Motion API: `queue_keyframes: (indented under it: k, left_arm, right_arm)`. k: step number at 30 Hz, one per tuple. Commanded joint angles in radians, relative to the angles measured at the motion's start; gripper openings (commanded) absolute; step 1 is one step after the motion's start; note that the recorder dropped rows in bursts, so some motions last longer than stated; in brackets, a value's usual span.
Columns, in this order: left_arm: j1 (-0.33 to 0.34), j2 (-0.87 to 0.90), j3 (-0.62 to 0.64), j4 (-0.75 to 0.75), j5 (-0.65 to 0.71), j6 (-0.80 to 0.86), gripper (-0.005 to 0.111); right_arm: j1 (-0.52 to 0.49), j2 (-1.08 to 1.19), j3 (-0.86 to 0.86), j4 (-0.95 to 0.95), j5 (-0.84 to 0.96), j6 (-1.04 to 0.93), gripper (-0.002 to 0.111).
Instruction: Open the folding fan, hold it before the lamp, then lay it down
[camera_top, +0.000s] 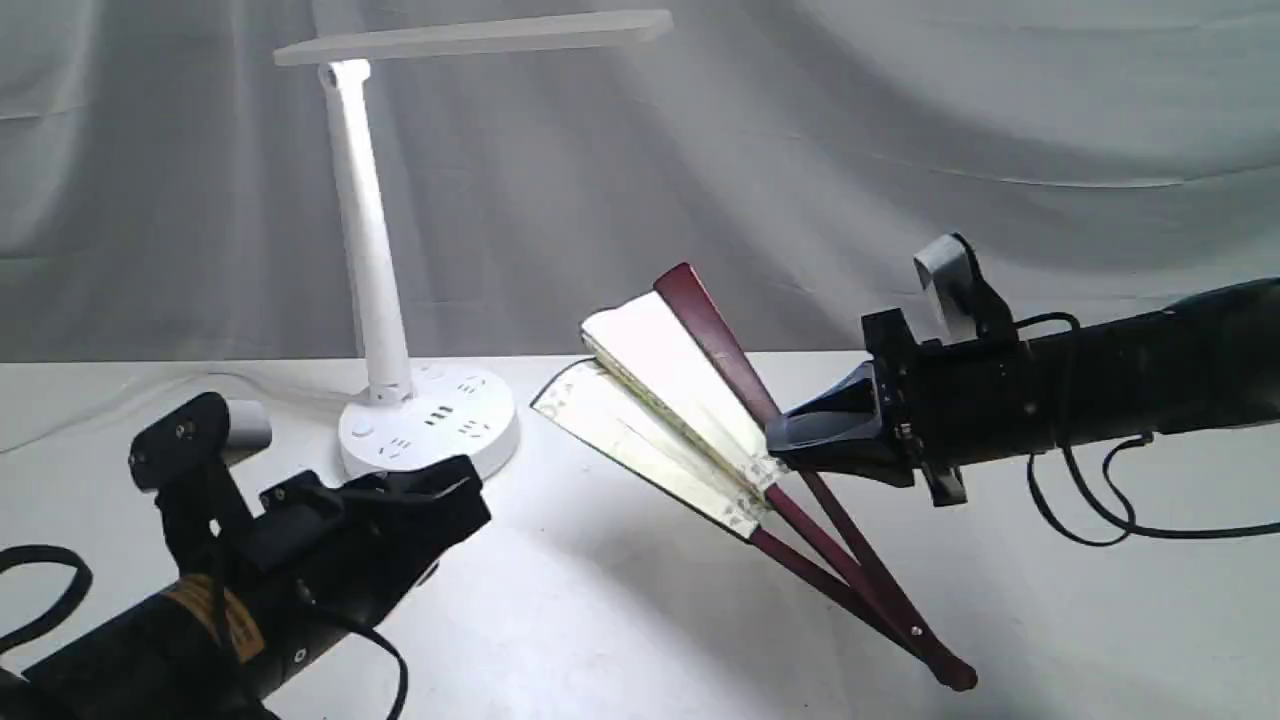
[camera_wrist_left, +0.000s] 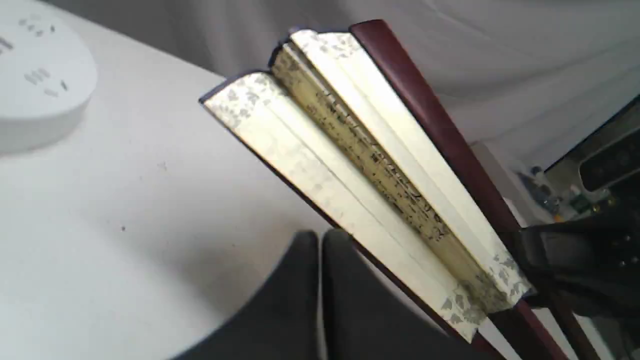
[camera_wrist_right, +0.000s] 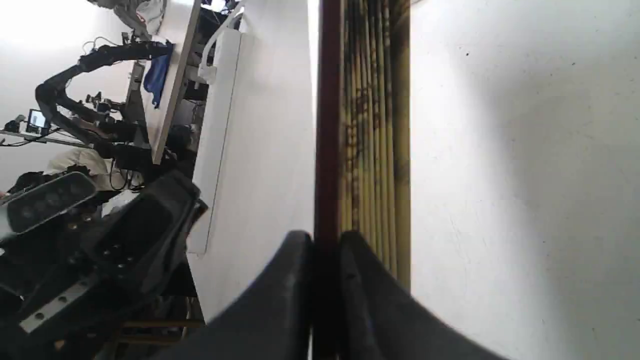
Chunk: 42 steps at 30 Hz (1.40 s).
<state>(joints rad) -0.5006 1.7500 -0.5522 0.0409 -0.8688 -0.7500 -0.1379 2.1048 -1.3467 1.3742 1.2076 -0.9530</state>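
The folding fan (camera_top: 670, 400) is partly spread and slants up from its pivot, which is low by the table, to the right of the lamp (camera_top: 370, 260). My right gripper (camera_top: 785, 440) is shut on the fan's upper maroon guard (camera_wrist_right: 330, 125), where the ribs meet the paper, and the cream pleats (camera_wrist_right: 375, 125) sit beside its fingers. The lower guard and its leaf section (camera_wrist_left: 320, 185) hang apart from the upper stack. My left gripper (camera_top: 470, 500) is shut and empty, low at the front left. Its tips (camera_wrist_left: 320, 237) are well short of the fan's lower edge.
The lamp's round base (camera_wrist_left: 40, 85) stands on the white table (camera_top: 600, 600) at back left, with its cord (camera_top: 150, 385) trailing left. A grey cloth backdrop (camera_top: 900, 120) hangs behind. Black cables (camera_top: 1090, 500) droop under the right arm.
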Motion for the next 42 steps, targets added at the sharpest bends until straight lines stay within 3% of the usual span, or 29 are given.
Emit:
queue_keyframes:
  k: [1,5,14,19,22,26,29,37,42]
  left_arm:
    - [0.000,0.055,-0.020,0.003,-0.033,-0.176,0.000]
    - [0.002,0.123,-0.073,0.047,-0.048,-0.307,0.004]
    - [0.002,0.265,-0.221,0.181,-0.113,-0.622,0.039]
    - [0.002,0.316,-0.244,0.182,-0.137,-0.670,0.051]
    - [0.002,0.347,-0.244,0.166,-0.188,-0.774,0.052]
    - [0.002,0.423,-0.244,0.097,-0.352,-0.892,0.052]
    - [0.002,0.471,-0.251,0.072,-0.352,-0.957,0.052]
    - [0.002,0.531,-0.391,0.180,-0.352,-0.979,0.052]
    - [0.002,0.531,-0.453,0.132,-0.352,-0.977,0.052]
  right_arm:
    - [-0.002,-0.014,-0.005,0.023,0.013,-0.007,0.000]
    - [0.000,-0.014,-0.005,0.023,0.013,-0.007,0.000]
    - [0.000,-0.014,-0.005,0.023,0.013,-0.011,0.000]
    - [0.000,-0.014,-0.005,0.028,0.013,-0.011,0.000]
    - [0.000,-0.014,-0.005,0.032,0.013,-0.011,0.000]
    - [0.000,-0.014,-0.005,0.032,0.013,-0.011,0.000]
    - [0.000,-0.014,-0.005,0.034,0.013,-0.011,0.000]
    - [0.000,-0.014,-0.005,0.034,0.013,-0.011,0.000]
    - [0.000,-0.014,-0.005,0.034,0.013,-0.011,0.000]
